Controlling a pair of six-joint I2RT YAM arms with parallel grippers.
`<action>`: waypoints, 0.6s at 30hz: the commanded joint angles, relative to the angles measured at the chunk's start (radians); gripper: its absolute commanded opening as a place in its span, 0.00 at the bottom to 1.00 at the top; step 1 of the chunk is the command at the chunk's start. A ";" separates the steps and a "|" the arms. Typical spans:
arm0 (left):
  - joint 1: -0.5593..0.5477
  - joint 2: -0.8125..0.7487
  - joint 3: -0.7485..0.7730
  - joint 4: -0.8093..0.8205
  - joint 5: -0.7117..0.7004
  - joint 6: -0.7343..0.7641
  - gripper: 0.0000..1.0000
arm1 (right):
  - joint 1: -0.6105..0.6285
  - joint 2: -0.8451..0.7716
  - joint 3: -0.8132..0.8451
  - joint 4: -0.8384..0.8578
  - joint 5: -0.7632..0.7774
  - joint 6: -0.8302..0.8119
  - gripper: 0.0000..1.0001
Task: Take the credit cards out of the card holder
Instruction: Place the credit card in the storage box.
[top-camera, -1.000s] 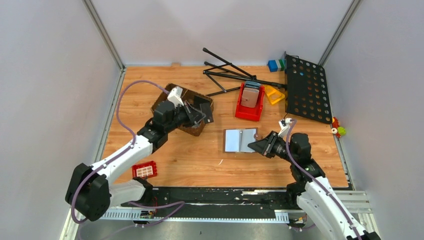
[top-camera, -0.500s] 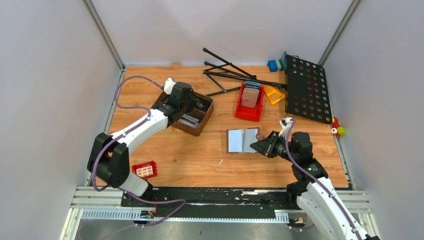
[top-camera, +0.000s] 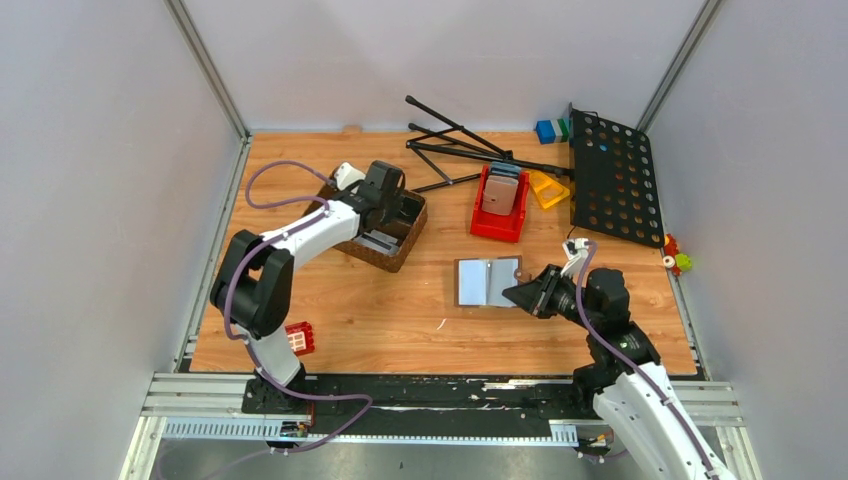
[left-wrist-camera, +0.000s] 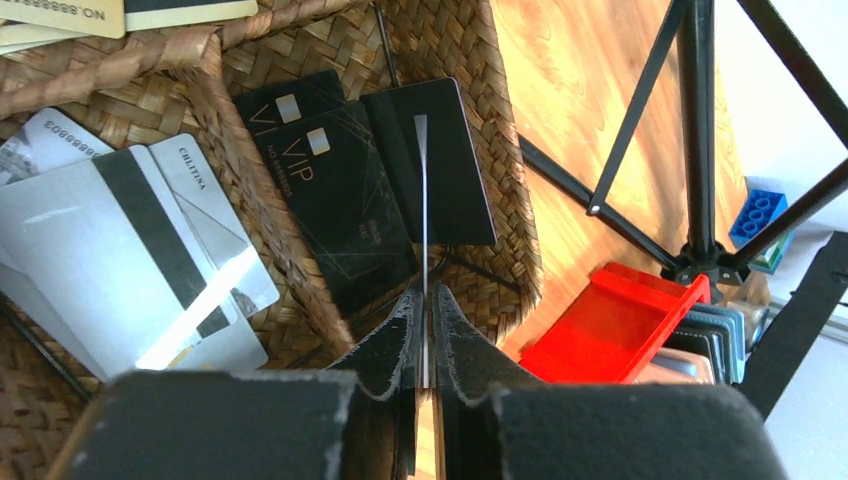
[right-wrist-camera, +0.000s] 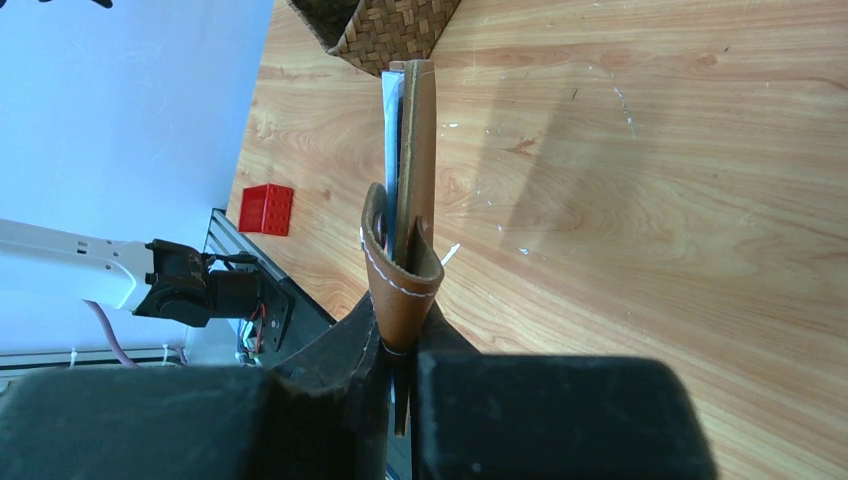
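Note:
The brown card holder (top-camera: 487, 282) is held open above the table, its pale grey inside facing up. My right gripper (top-camera: 522, 293) is shut on its right edge; in the right wrist view the holder (right-wrist-camera: 410, 180) stands edge-on between my fingers (right-wrist-camera: 400, 330). My left gripper (top-camera: 395, 213) is over the wicker basket (top-camera: 400, 255), shut on one credit card seen edge-on (left-wrist-camera: 423, 200) between the fingertips (left-wrist-camera: 424, 292). Black credit cards (left-wrist-camera: 340, 190) and silvery ones (left-wrist-camera: 130, 260) lie in the basket (left-wrist-camera: 480, 60).
A red bin (top-camera: 500, 215) holding a pinkish-grey slab, a yellow piece (top-camera: 548, 188), a black folding stand (top-camera: 460, 150), a black perforated panel (top-camera: 612, 180) and blue-green blocks (top-camera: 550, 130) sit at the back. A red gridded block (top-camera: 298, 338) lies near the left arm's base.
My left arm has swung back and right, carrying its gripper deeper over the basket. The card holder and right gripper have shifted slightly right.

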 joint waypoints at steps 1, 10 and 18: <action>0.002 0.029 0.073 0.001 -0.033 -0.030 0.22 | -0.005 -0.018 0.027 0.007 0.014 -0.018 0.00; 0.004 -0.140 0.073 -0.028 -0.010 0.255 0.54 | -0.006 -0.015 0.019 0.014 0.010 -0.018 0.00; 0.004 -0.439 -0.073 -0.086 0.182 0.575 0.78 | -0.005 0.025 0.004 0.100 -0.031 0.022 0.00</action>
